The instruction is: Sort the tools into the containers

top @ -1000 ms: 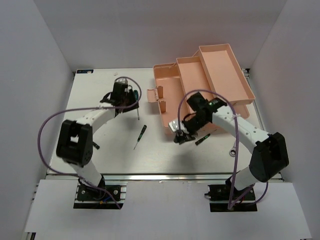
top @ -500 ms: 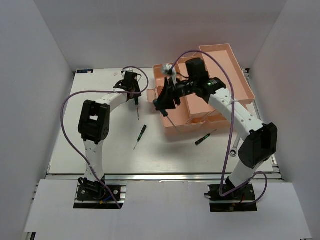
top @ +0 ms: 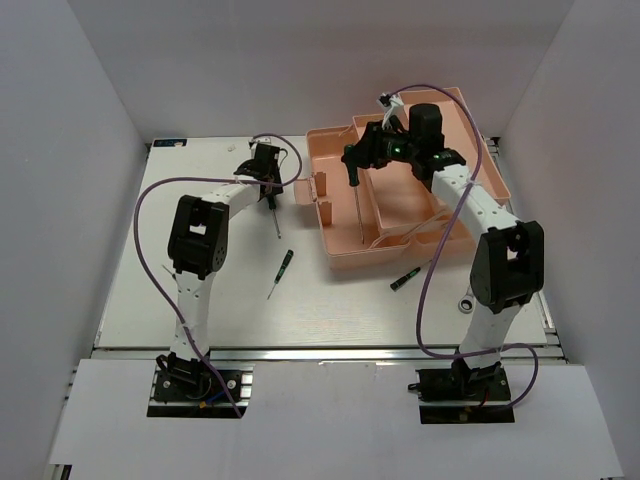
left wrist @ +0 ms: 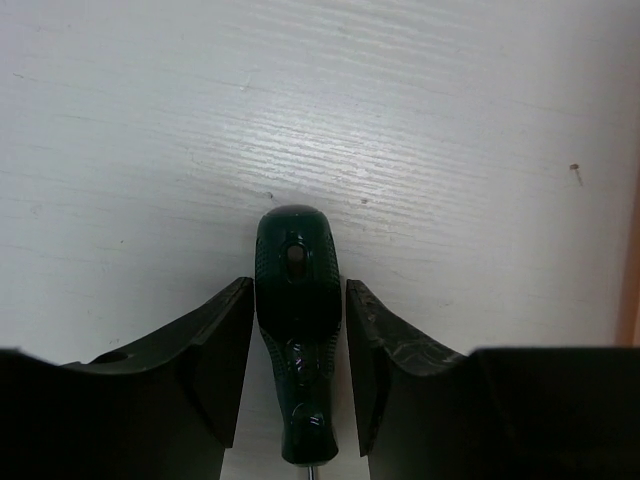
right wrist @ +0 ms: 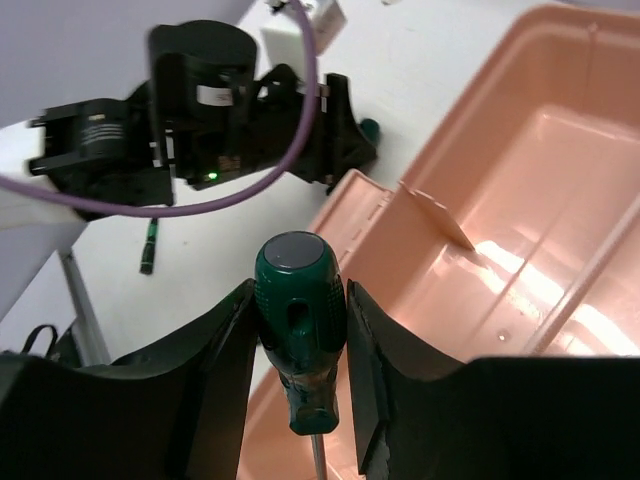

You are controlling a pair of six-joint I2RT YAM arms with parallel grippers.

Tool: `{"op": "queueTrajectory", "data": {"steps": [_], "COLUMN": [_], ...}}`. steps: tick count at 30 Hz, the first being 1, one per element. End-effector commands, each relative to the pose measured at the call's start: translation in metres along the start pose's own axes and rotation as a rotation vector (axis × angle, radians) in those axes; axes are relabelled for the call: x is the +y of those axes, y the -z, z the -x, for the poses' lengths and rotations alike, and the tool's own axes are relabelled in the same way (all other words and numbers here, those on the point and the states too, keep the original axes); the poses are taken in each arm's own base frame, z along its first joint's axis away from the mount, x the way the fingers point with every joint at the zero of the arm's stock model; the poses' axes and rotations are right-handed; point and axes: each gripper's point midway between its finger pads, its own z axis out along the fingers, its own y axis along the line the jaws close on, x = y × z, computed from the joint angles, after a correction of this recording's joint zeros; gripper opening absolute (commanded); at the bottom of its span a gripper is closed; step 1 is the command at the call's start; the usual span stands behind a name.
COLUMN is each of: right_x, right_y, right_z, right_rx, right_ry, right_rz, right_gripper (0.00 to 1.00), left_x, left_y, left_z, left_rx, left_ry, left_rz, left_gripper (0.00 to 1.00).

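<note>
My right gripper point(top: 358, 160) point(right wrist: 298, 290) is shut on a green-handled screwdriver point(right wrist: 298, 340), held upright over the open salmon-pink toolbox point(top: 345, 255) point(right wrist: 560, 150). Its thin shaft point(top: 359, 210) hangs down into the lower compartment. My left gripper point(top: 268, 186) point(left wrist: 298, 288) is at the far middle of the table, its fingers closed against the dark handle of a screwdriver point(left wrist: 298, 330) point(top: 275, 215) that lies on the table. Two more screwdrivers lie loose, one point(top: 283, 265) left of the toolbox and one point(top: 405, 280) in front of it. A silver wrench point(top: 466, 300) lies near the right arm.
The toolbox's two upper trays point(top: 440, 130) are folded out to the back right. Its latch flap point(top: 308, 188) sticks out to the left, close to my left gripper. White walls enclose the table on three sides. Purple cables loop off both arms.
My right gripper carried its screwdriver up and back over the box. My left arm stretched out; its gripper moved farther back to its screwdriver.
</note>
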Motion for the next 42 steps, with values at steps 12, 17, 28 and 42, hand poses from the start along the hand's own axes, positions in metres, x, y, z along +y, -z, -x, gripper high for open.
{"op": "queueTrajectory", "data": {"steps": [12, 17, 28, 42], "right_x": [0.013, 0.034, 0.053, -0.001], "right_y": [0.009, 0.03, 0.077, 0.141], "right_z": [0.004, 0.026, 0.045, 0.047], "right_rx": [-0.026, -0.071, -0.151, -0.187], "right_ry": [0.133, 0.223, 0.27, 0.226], "right_rz": [-0.016, 0.021, 0.071, -0.042], "right_gripper": [0.69, 0.89, 0.89, 0.89], "left_x": [0.023, 0.023, 0.034, 0.025], "left_y": [0.017, 0.015, 0.017, 0.114], "left_z": [-0.015, -0.03, -0.075, 0.042], "left_rx": [0.014, 0.069, 0.214, -0.087], "left_ry": [-0.033, -0.046, -0.05, 0.062], "left_rz": [0.062, 0.057, 0.043, -0.119], "left_gripper": [0.46, 0.46, 0.55, 0.0]}}
